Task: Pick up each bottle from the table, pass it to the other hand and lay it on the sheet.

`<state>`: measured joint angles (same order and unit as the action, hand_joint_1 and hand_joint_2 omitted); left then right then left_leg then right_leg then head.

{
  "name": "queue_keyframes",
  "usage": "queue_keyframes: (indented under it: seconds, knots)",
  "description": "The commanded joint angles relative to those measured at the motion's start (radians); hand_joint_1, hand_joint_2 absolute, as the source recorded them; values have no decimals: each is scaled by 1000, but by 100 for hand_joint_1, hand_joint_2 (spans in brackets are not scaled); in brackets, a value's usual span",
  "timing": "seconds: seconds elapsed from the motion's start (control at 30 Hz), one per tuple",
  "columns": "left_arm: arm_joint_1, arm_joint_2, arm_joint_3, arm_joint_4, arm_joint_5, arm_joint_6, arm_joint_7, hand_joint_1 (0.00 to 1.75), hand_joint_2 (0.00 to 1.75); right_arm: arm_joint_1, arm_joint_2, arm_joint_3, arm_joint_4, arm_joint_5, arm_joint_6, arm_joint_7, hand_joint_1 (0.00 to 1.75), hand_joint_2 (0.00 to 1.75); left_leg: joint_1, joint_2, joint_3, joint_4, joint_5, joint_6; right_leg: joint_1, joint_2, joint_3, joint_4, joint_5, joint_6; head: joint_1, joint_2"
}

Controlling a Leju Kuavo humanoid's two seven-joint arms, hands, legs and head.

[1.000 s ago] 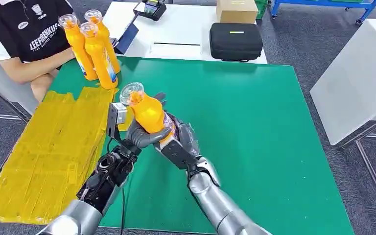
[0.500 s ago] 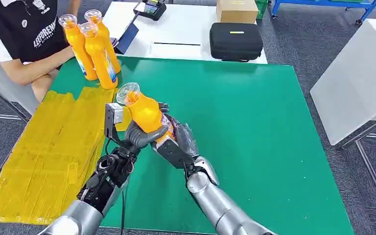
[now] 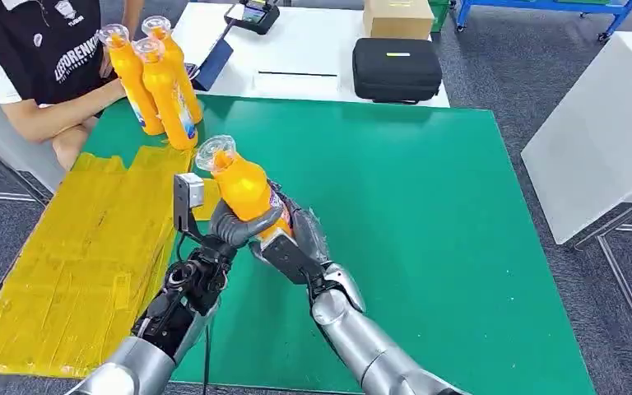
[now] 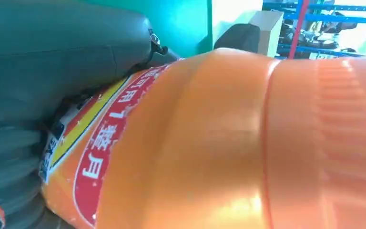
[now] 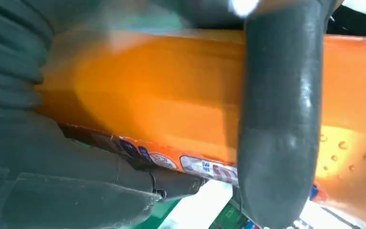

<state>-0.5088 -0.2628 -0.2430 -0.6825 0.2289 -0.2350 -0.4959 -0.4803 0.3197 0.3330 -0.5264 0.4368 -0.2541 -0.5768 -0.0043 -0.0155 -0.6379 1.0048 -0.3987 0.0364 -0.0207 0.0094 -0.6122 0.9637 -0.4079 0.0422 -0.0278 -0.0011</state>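
— Where is your bottle [image 3: 243,188] sitting?
— Both hands are clamping it: your left hand [image 3: 234,224] is wrapping its lower body, your right hand [image 3: 296,234] is gripping from behind, cap tilting away.
— Room?
— The yellow sheet [image 3: 82,263] is lying just left; three bottles [image 3: 155,78] are standing beyond. Label writing is reading clear.

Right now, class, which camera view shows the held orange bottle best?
The head view: the held orange bottle shows its clear cap and upper body, gripped by both hands. The left wrist view shows only its label and ribbed side; the right wrist view, its side behind fingers.
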Motion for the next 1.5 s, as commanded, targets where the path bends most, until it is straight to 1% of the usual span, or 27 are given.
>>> queue_keyframes:
  seconds: [0.03,0.13,0.23,0.27,0.3,0.33,0.37,0.47,0.53,0.6,0.63,0.67,0.7,0.77,0.8,0.87,0.9,0.93,1.03,1.07,1.13,1.17,1.2,1.23,1.33,1.37,1.5]
  knots:
    - [-69,26,13,33,-2,41,-9,175,175,9,-45,26,-75,-7,-4,-1,0,175,1,1,6,1,-3,-2,2,-1,6,0,-3,-2,0,0]
    - [-52,41,34,9,27,12,-14,175,175,32,-70,14,-173,-16,-15,-12,0,175,1,1,6,1,-3,-2,2,-1,6,0,-3,-3,0,0]
    - [-32,61,41,-28,-9,75,-37,175,175,94,-105,-3,-344,-25,-3,2,0,175,1,0,4,-1,-2,-2,1,-1,4,-1,-1,-2,0,0]
    - [-26,66,39,-42,-55,149,-61,175,175,119,-115,-6,-404,-26,1,4,0,175,1,0,7,0,-4,-3,1,-2,8,0,-3,-3,0,0]
    - [-20,77,36,-57,-158,309,-83,175,175,153,-123,-17,-481,-32,3,13,0,175,1,1,5,-1,-2,-2,1,-1,5,-1,-2,-2,0,0]
    - [-13,82,39,-71,-200,355,-86,175,175,170,-128,-21,-522,-36,9,24,0,175,1,2,7,0,-4,-3,1,0,7,0,-3,-3,0,0]
    - [-5,88,40,-85,-256,417,-91,175,175,184,-133,-22,-556,-39,16,33,0,175,0,2,3,-1,-2,-2,0,0,3,-1,-1,-2,1,0]
    - [13,109,35,-117,-450,615,-90,175,175,215,-147,-23,-641,-48,24,44,0,175,1,5,13,1,-7,-4,1,3,11,1,-6,-4,0,0]
    - [15,115,38,-125,-511,661,-76,175,175,224,-152,-27,-670,-55,22,48,0,175,1,2,4,0,-2,-2,1,-1,3,0,-2,-2,0,0]
    - [17,117,46,-131,-547,675,-67,175,175,232,-156,-30,-692,-63,21,51,0,175,1,0,2,-1,-1,-1,1,-2,2,-1,-1,-2,0,0]
    - [15,121,47,-129,-574,690,-64,175,175,234,-160,-33,-703,-67,20,51,0,175,1,2,7,0,-4,-2,1,-1,7,0,-4,-2,0,0]
    - [15,121,47,-129,-574,690,-64,175,175,234,-160,-33,-703,-67,20,51,0,175,1,2,4,0,-2,-2,1,0,4,0,-2,-2,0,0]
    - [6,132,36,-112,-682,770,-39,175,175,242,-164,-38,-720,-76,10,52,0,175,1,3,7,1,-4,-2,1,0,7,0,-4,-2,0,0]
    - [-4,145,26,-96,-767,810,-19,175,175,248,-168,-44,-735,-85,7,53,0,175,1,1,1,-1,-1,-1,0,-1,2,0,-1,-1,0,0]
    - [-12,153,18,-78,-839,846,4,175,175,253,-171,-48,-745,-90,6,53,0,175,1,1,6,0,-3,-2,1,-1,6,0,-3,-3,0,0]
    - [-15,152,25,-72,-866,847,8,175,175,254,-173,-48,-749,-92,7,53,0,175,1,1,3,0,-2,-2,1,-1,3,0,-1,-2,0,0]
    - [-35,169,-3,-20,-1048,919,85,175,175,256,-174,-49,-753,-95,9,53,0,175,0,0,1,-1,-1,-1,0,-1,1,-1,-1,-2,0,0]
    - [-35,169,-3,-20,-1048,919,85,175,175,256,-174,-49,-753,-95,9,53,0,175,1,1,6,0,-3,-3,1,-1,6,0,-3,-3,0,0]
    - [-39,167,3,-9,-1055,917,85,175,175,256,-173,-49,-753,-95,9,53,0,175,0,1,3,-1,-1,-2,1,-1,3,-1,-1,-2,0,0]
    - [-39,167,3,-9,-1055,917,85,175,175,256,-173,-49,-753,-95,9,53,0,175,1,1,6,0,-3,-3,1,-1,5,0,-3,-3,0,0]
    - [-45,173,-4,4,-1116,933,117,175,175,254,-172,-48,-751,-96,10,53,0,175,1,1,2,-1,-1,-2,1,0,2,-1,-1,-2,0,0]
    - [-53,189,-25,13,-1240,933,195,175,175,251,-170,-48,-751,-98,13,53,0,175,1,2,5,0,-3,-2,1,0,5,0,-2,-3,0,0]
    - [-57,181,-18,50,-1371,933,247,175,175,247,-168,-48,-750,-98,17,52,0,175,1,2,4,0,-2,-2,1,0,4,0,-2,-2,0,0]
    - [-57,181,-15,51,-1374,933,247,175,175,246,-167,-47,-750,-98,17,52,0,175,1,2,8,0,-4,-3,2,-1,8,0,-4,-3,0,0]
    - [-64,183,-22,75,-1415,933,261,175,175,244,-166,-47,-750,-98,19,52,0,175,0,1,2,-1,-1,-1,0,0,2,-1,-1,-1,0,0]
    - [-76,182,-30,125,-1499,930,300,175,175,241,-165,-46,-748,-98,24,51,0,175,1,2,7,0,-3,-2,1,0,7,0,-3,-3,0,0]
    - [-97,176,-11,219,-1586,864,343,175,175,231,-159,-46,-741,-95,36,50,0,175,1,2,4,0,-2,-2,1,0,4,0,-2,-2,0,0]
